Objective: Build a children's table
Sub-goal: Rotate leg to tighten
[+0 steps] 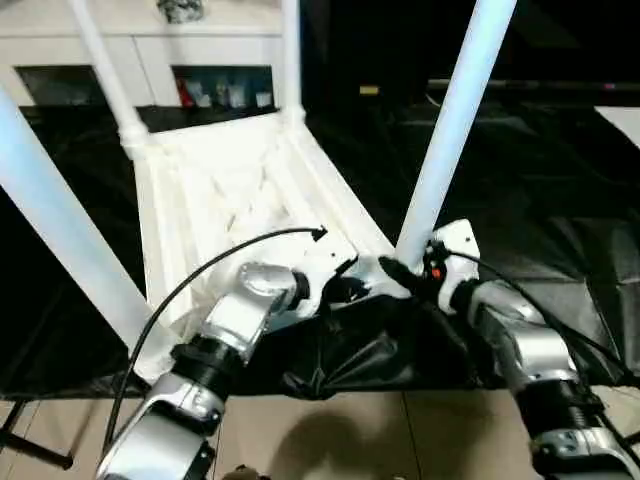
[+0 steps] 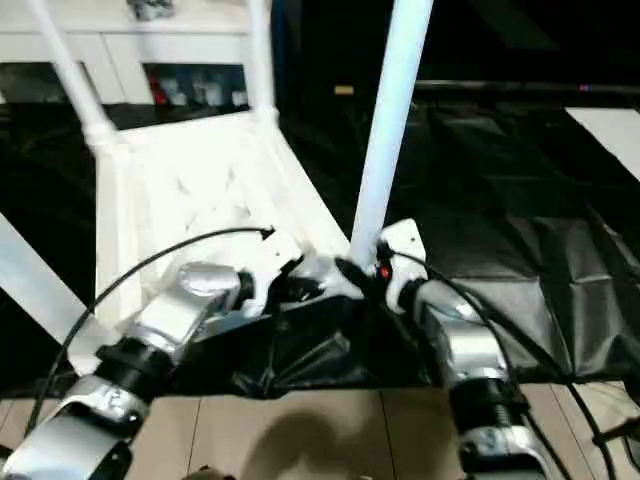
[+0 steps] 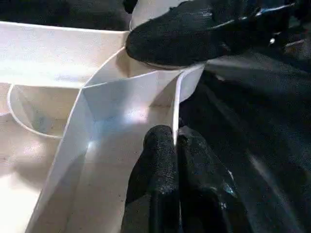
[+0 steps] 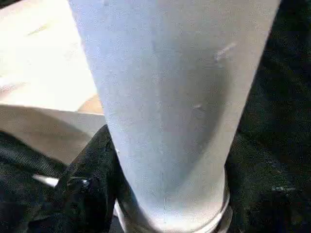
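Altogether four legs (image 1: pixel 455 125) in one table (image 1: pixel 230 190)

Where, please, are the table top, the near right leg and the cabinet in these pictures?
table top (image 1: pixel 215 195): left eye view, on its ribbed underside.
near right leg (image 1: pixel 455 120): left eye view, midway up the shaft.
cabinet (image 1: pixel 150 50): left eye view, on the white front between its glass doors.

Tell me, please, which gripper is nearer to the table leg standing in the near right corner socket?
Right. The right gripper sits at the base of that leg, while the left gripper is shut on the tabletop's rim beside it.
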Controlling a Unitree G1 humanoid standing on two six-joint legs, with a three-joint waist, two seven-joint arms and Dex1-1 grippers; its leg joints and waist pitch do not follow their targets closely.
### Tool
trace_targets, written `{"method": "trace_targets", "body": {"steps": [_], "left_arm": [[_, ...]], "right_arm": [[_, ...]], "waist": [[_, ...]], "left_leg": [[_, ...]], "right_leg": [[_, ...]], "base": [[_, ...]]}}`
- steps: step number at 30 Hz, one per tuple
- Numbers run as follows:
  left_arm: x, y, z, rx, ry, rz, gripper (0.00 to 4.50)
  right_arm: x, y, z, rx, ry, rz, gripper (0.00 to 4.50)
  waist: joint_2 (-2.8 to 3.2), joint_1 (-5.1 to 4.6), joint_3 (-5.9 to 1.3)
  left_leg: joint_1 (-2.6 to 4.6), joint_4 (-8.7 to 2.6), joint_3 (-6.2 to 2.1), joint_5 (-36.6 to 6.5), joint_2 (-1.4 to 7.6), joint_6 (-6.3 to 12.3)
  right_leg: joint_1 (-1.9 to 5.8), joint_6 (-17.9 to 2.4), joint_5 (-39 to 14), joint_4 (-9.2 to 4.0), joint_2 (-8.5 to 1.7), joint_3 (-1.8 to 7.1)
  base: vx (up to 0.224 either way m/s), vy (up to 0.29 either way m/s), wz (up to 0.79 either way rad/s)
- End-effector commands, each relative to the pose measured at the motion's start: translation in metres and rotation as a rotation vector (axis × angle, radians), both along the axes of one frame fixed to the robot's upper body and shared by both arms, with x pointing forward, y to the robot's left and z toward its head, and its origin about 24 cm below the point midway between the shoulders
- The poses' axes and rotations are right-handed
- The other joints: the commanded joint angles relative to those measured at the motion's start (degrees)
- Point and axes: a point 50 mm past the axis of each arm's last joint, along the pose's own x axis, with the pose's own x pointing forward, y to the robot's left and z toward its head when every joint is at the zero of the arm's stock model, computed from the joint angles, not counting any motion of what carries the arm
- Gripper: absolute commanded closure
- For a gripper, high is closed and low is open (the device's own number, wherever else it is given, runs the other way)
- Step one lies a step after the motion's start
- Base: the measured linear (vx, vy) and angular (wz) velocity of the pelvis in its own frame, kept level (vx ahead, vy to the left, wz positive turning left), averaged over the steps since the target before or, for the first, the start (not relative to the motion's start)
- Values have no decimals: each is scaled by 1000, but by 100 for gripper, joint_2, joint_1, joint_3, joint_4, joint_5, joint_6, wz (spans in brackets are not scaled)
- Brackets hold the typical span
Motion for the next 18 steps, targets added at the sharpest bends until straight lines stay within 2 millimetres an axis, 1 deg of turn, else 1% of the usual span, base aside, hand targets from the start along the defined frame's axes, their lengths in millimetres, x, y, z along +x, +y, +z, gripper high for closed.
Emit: {"method": "trace_targets", "body": {"steps": [1, 4, 5, 6, 7, 8, 9, 10, 11, 13, 14, 15, 16, 18], "left_arm": [[3, -16, 13, -65, -47, 27, 450], [0, -17, 12, -74, -51, -8, 450], [-2, -17, 13, -81, -56, -38, 450], [-3, -16, 13, -85, -54, -62, 450], [-4, -16, 13, -86, -52, -78, 450], [-6, -15, 14, -89, -56, -106, 450], [-6, -15, 14, -89, -56, -106, 450], [-7, -13, 14, -90, -50, -127, 450], [-9, -11, 14, -86, -48, -164, 450], [-11, -6, 13, -77, -36, -212, 450], [-11, -6, 13, -77, -36, -212, 450], [-12, -4, 12, -74, -29, -228, 450], [-12, -4, 12, -74, -29, -228, 450], [-13, 3, 13, -73, -17, -277, 450]], "right_arm": [[-5, 35, -7, 53, 35, 88, 189], [-5, 38, -2, 101, 3, 94, 189], [-5, 37, 0, 118, -1, 98, 133], [-6, 37, 1, 133, -3, 109, 119], [-6, 36, 2, 142, -1, 118, 119], [-7, 34, 3, 149, 5, 137, 119], [-7, 34, 3, 149, 5, 137, 100], [-9, 33, 4, 147, 12, 172, 85], [-12, 32, 5, 129, 11, 221, 75], [-18, 30, 6, 105, 10, 310, 70], [-18, 30, 6, 105, 10, 310, 70], [-20, 29, 7, 101, 11, 346, 70], [-20, 29, 7, 101, 11, 346, 70], [-29, 25, 7, 66, 12, 467, 70]], "waist": [[-76, 33, -374], [-67, 23, -355], [-59, 25, -354], [-63, 19, -350], [-58, 21, -350], [-66, 18, -352], [-66, 15, -353], [-62, 17, -353], [-64, 19, -357], [-59, 28, -345], [-60, 40, -347], [-58, 32, -339], [-58, 40, -340], [-60, 52, -340]], "left_leg": [[21, -345, -55, -919, 112, 257], [42, -361, -55, -1101, 124, 252], [46, -364, -57, -1137, 126, 250], [44, -368, -56, -1190, 126, 225], [46, -371, -59, -1206, 125, 225], [47, -372, -58, -1219, 133, 234], [37, -374, -61, -1192, 135, 252], [41, -373, -58, -1181, 138, 254], [39, -371, -57, -1153, 136, 265], [45, -375, -57, -1180, 140, 279], [51, -376, -60, -1210, 144, 276], [47, -379, -56, -1241, 145, 271], [61, -376, -50, -1260, 149, 254], [62, -378, -55, -1269, 152, 245]], "right_leg": [[304, -1045, -1099, -461, -433, 250], [290, -1050, -1279, -486, -433, 247], [287, -1043, -1330, -496, -439, 248], [287, -1027, -1395, -499, -437, 249], [290, -1017, -1422, -504, -440, 249], [293, -1012, -1403, -501, -443, 255], [297, -1018, -1336, -490, -439, 255], [291, -1026, -1310, -491, -441, 256], [300, -1045, -1250, -481, -437, 256], [293, -1042, -1294, -489, -431, 255], [296, -1027, -1326, -486, -437, 256], [285, -1032, -1362, -494, -437, 260], [274, -1041, -1390, -498, -442, 265], [279, -1032, -1451, -499, -450, 263]], "base": [[0, 0, 0], [0, 0, 0], [0, 0, 0], [0, 0, 0], [0, 0, 0], [0, 0, 0], [0, 0, 0], [0, 0, 0], [0, 0, 0], [0, 0, 0], [0, 0, 0], [0, 0, 0], [0, 0, 0], [0, 0, 0]]}}
